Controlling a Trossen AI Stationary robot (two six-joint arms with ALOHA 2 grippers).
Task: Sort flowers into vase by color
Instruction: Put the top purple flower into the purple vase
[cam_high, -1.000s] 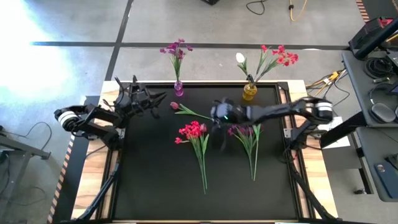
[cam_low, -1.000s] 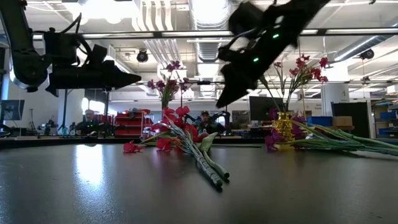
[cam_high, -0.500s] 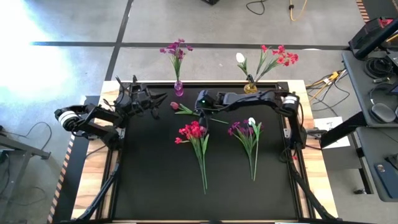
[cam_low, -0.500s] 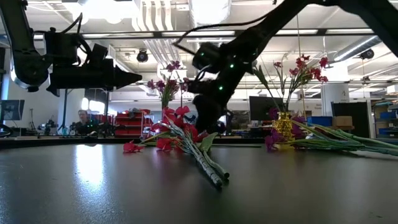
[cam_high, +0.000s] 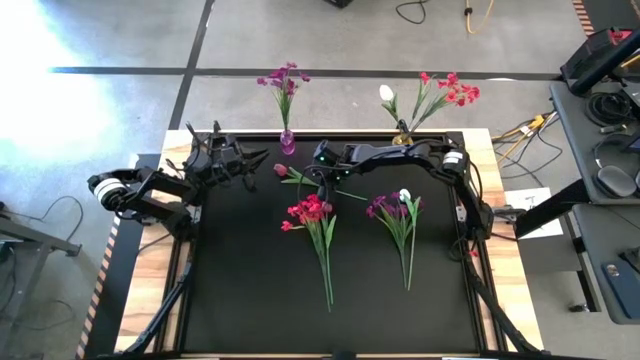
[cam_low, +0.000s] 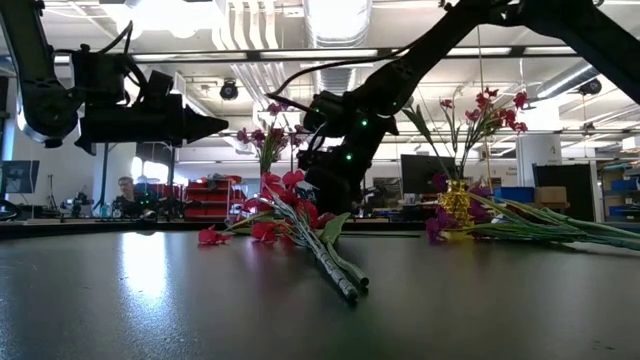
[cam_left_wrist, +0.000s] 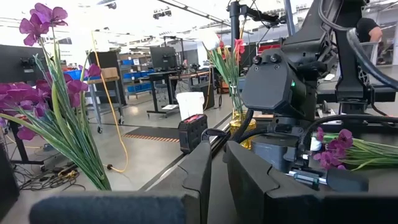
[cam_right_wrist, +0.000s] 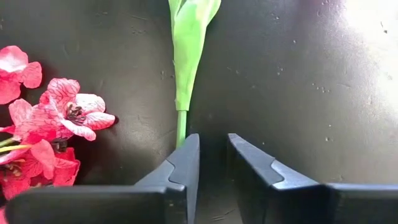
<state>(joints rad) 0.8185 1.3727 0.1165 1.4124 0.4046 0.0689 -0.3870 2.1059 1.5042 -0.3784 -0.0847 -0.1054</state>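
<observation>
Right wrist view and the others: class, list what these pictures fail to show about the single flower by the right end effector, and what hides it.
- Right wrist view: the single flower shows only stem and leaf; its bloom is cut off by the frame edge.
- Right wrist view: the right end effector is narrowly apart beside the stem; contact is unclear.
- High view: the arm covers part of the stem.
- Low view: the red bunch and the arm block it.

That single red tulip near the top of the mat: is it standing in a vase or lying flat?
Lying flat. The red tulip rests on the black mat, outside both vases, its stem under the right gripper.
</observation>
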